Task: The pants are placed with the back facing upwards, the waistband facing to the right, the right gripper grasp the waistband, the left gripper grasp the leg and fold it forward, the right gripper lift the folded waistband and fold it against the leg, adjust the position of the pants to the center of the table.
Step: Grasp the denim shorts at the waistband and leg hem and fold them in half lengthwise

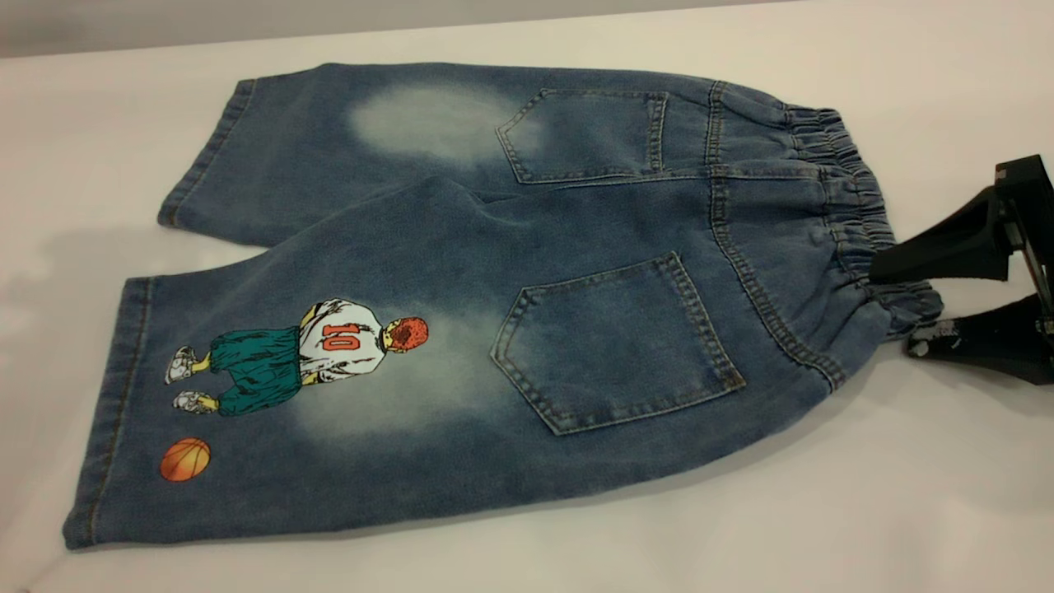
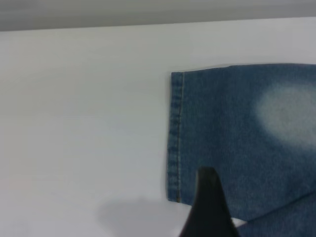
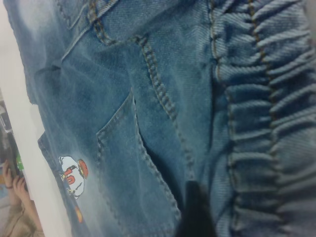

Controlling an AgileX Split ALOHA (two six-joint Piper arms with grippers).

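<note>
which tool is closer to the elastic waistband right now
Right. The right tool is at the waistband, one finger above it and one below. The left tool is at the opposite end of the pants, over the hem of the unprinted leg.

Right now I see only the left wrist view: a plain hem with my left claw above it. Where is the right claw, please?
Observer: The right claw is at the right end of the pants. It is open, with the near end of the waistband between its fingers.
Operator: Is the hem I see on the printed leg?
Observer: No. The printed leg is the nearer one in the exterior view. Your left claw is over the far, plain leg.
Operator: Are the pants folded?
Observer: Not yet. They lie flat on the table, with both back pockets up.
</note>
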